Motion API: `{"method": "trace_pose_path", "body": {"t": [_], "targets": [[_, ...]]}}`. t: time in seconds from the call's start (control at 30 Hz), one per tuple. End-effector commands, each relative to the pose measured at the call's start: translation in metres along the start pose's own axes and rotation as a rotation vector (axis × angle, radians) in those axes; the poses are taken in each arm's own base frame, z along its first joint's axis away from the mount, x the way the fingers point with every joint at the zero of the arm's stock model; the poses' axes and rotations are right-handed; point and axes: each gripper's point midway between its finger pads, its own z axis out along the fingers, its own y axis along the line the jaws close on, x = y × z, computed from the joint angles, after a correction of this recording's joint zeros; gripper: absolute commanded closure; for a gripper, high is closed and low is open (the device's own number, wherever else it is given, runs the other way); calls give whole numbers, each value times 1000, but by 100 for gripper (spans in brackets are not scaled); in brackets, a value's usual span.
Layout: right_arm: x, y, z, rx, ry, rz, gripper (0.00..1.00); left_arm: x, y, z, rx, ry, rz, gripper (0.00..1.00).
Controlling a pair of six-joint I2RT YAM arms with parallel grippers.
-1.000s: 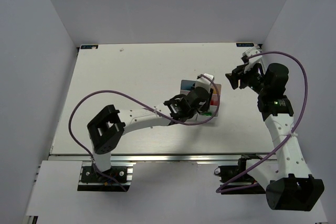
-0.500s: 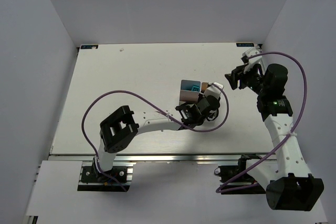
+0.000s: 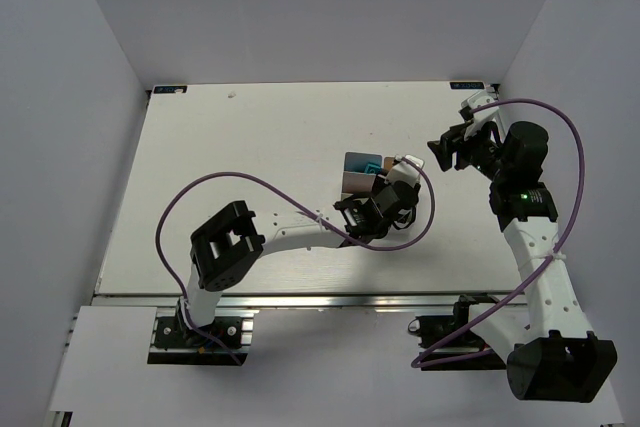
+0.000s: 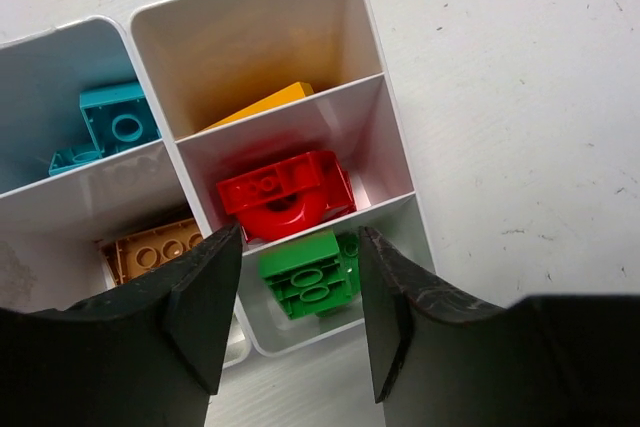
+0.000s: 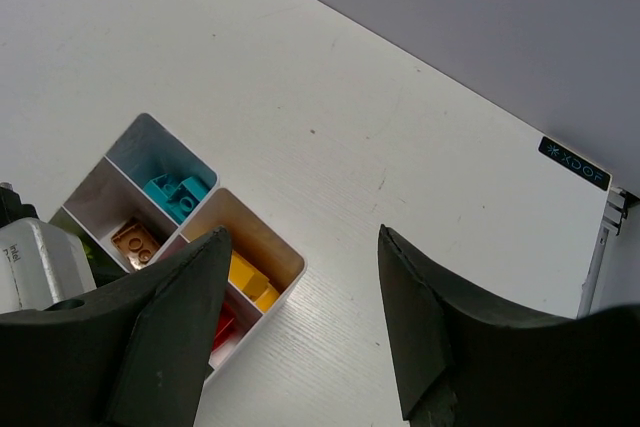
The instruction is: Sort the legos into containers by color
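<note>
The containers are a white block of small bins, also seen in the top view and the right wrist view. Legos lie in the bins: cyan, yellow, red, green and brown. My left gripper hangs over the green bin, open, with nothing between its fingers. The green brick lies loose in the bin below. My right gripper is open and empty above bare table, to the right of the containers.
The left arm's wrist covers the right part of the bin block in the top view. A purple cable loops over the table left of the bins. The white table is walled on three sides.
My left arm has shifted right and a little toward the near edge over the bins, and its jaws have widened. The right arm has stayed put.
</note>
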Motion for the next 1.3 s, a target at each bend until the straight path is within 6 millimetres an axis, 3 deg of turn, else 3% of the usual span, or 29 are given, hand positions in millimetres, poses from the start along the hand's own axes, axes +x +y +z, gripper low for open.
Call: {"method": "trace_pose_path", "body": {"t": [0.0,0.3,0.4,0.43,0.47,0.5,0.53,0.6,0.63,0.7,0.73,0.8,0.83,0.87,1.0,1.1,1.27], "targets": [[-8,1,-1,-5,-31,-8,34,-22,0,-4,-11,-51,-25,39],[-11,1,-2,-7,-36,-10,34,-40,7,-15,-21,-82,-46,35],[-14,1,-3,-7,-39,-12,33,-47,18,-26,-57,-93,-66,24],[-14,1,-4,-7,-39,-18,32,-59,25,-39,-61,-115,-98,20],[-15,1,-4,-9,-38,-20,31,-63,32,-46,-78,-126,-109,7],[-14,2,-4,-14,-33,-18,30,-55,41,-50,-86,-113,-101,3],[-11,3,-4,-20,-22,-15,29,-70,48,-64,-74,-144,-121,2],[-6,9,-2,-54,-10,-6,21,-67,65,-69,-79,-128,-146,2],[2,12,0,-76,20,14,11,-76,72,-78,-77,-137,-200,2],[4,19,2,-136,42,19,11,-73,96,-80,-106,-97,-232,2],[20,24,6,-172,109,67,11,-68,105,-84,-125,-69,-260,2],[30,24,10,-193,168,94,11,-80,130,-93,-148,-81,-323,2],[32,20,16,-202,198,115,11,-75,140,-95,-162,-72,-335,2],[42,23,14,-212,254,154,11,-86,150,-106,-161,-100,-362,2],[45,21,19,-231,318,197,11,-102,193,-126,-190,-160,-415,2],[42,20,19,-225,320,221,11,-108,216,-140,-217,-181,-414,2],[39,17,20,-187,332,290,11,-106,236,-154,-251,-177,-403,2]]}}
